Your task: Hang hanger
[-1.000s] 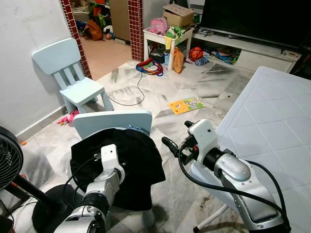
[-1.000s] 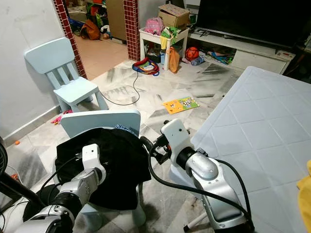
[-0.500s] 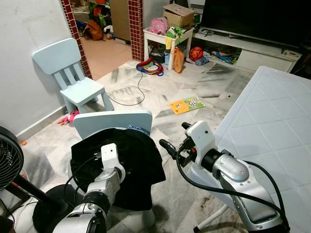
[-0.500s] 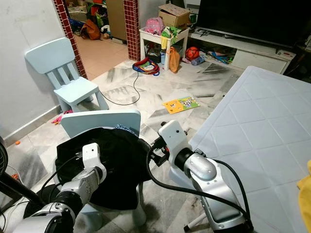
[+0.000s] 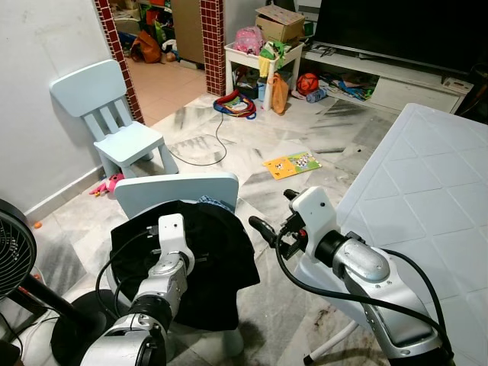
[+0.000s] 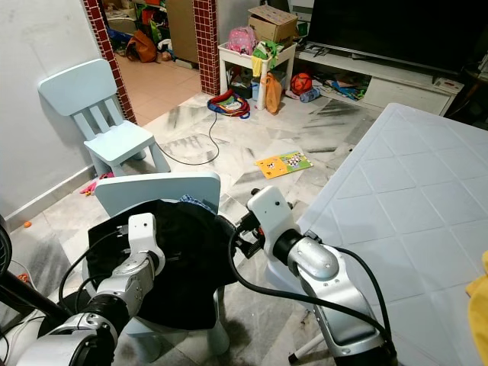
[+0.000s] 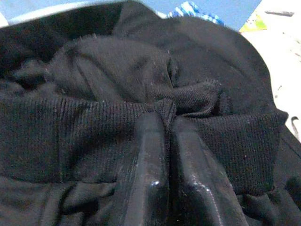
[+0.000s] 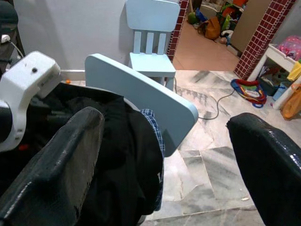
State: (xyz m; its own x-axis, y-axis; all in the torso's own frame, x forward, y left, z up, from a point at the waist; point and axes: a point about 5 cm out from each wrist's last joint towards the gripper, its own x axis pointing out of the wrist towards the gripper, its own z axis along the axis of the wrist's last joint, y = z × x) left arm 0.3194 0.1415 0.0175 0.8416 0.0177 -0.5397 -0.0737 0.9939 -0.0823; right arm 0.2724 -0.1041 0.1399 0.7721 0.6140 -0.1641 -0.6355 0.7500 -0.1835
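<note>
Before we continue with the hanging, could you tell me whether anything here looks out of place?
Yes. A black garment is heaped over the near blue chair rather than hung, the left gripper pinching its ribbed hem. A picture book lies on the floor.

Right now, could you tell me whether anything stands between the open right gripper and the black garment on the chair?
Nothing visible does. The right gripper hangs open beside the black garment draped on the near blue chair, with only open air between. The left gripper is already shut on the garment's ribbed hem.
</note>
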